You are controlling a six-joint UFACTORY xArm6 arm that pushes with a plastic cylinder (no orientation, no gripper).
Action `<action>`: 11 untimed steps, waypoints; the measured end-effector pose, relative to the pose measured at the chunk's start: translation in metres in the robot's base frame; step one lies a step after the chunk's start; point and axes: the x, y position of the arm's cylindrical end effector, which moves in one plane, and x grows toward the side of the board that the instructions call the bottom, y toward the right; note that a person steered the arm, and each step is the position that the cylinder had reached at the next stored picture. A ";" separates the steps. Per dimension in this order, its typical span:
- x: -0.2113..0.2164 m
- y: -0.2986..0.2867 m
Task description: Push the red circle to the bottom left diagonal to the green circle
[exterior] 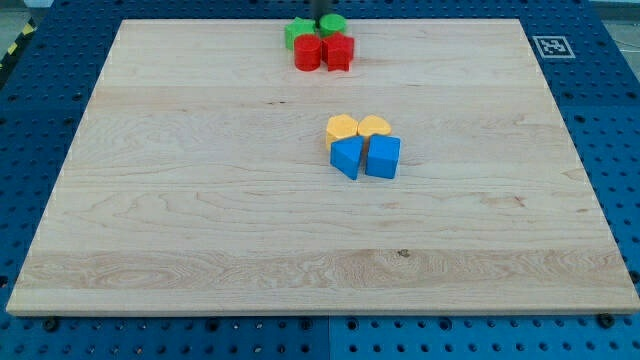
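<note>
By the green circle, my tip

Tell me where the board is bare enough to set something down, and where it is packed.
Bare: the whole view's left half of the board, the wide strip below the blue blocks, and the view's right side. Crowded: the top edge, where the green circle, green block, red circle and red block bunch by my tip.

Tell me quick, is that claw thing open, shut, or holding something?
No claw: my tip is a bare rod holding nothing, at the view's top, just above the red circle, between the green circle and another green block.
</note>
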 end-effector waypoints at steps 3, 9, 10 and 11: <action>0.013 0.059; 0.107 -0.069; 0.136 -0.046; 0.119 -0.045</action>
